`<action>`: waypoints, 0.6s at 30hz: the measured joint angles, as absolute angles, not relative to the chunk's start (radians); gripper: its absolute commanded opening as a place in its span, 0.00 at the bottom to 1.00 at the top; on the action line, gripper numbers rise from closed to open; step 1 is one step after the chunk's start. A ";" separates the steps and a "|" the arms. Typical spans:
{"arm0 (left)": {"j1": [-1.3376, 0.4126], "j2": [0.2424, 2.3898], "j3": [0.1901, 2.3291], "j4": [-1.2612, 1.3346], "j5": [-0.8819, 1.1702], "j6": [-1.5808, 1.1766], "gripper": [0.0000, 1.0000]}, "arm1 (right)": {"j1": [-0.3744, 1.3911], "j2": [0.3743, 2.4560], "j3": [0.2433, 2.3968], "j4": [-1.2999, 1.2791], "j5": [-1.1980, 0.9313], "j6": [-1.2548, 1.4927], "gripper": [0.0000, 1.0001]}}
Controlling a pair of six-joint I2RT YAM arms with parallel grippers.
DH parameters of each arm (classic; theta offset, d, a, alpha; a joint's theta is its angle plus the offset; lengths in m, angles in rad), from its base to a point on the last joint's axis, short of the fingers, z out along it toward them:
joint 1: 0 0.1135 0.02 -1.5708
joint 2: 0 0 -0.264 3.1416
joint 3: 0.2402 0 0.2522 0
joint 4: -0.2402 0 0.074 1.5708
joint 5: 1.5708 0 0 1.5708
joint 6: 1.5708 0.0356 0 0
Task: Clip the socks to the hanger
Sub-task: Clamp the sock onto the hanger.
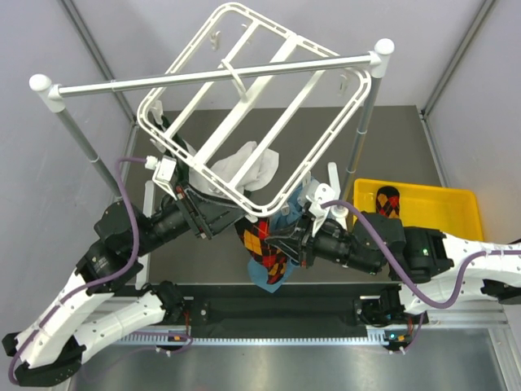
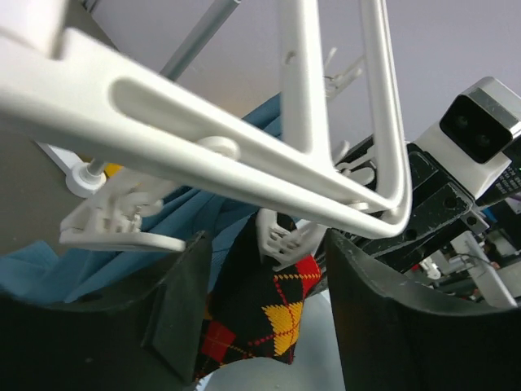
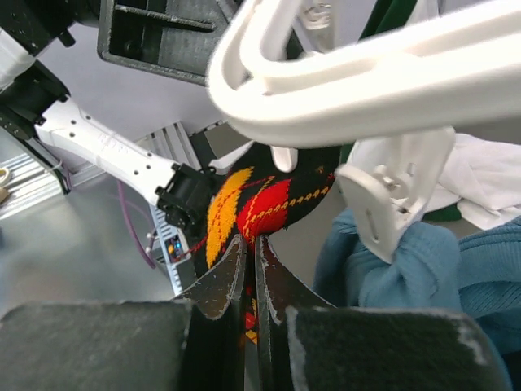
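Note:
The white hanger hangs tilted from a silver rail. One argyle sock hangs under its near corner. My right gripper is shut on this sock; in the right wrist view the sock rises from my closed right gripper to the frame. My left gripper is open, with its fingers on either side of the sock. A small white clip sits on the sock's top edge. The second sock lies in a yellow bin.
The silver rail with white ball ends stands on two posts. A white cloth and a teal cloth hang from the hanger. The teal cloth shows beside a free clip. The yellow bin sits at the right.

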State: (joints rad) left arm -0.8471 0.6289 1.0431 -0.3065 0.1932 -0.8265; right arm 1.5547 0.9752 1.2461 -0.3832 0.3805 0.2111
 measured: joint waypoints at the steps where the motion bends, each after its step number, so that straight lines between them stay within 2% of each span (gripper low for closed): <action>1: -0.847 0.625 1.043 -0.312 0.191 -0.825 0.67 | 1.555 0.975 1.246 -0.379 0.382 0.210 0.00; 5: -0.847 0.597 1.041 -0.332 0.178 -0.812 0.72 | 1.555 0.973 1.238 -0.332 0.396 0.209 0.00; 13: -0.847 0.479 1.042 -0.451 0.088 -0.758 0.66 | 1.555 0.948 1.217 -0.317 0.432 0.210 0.00; 18: -0.847 0.398 1.045 -0.494 0.017 -0.699 0.68 | 1.555 0.900 1.197 -0.328 0.451 0.212 0.00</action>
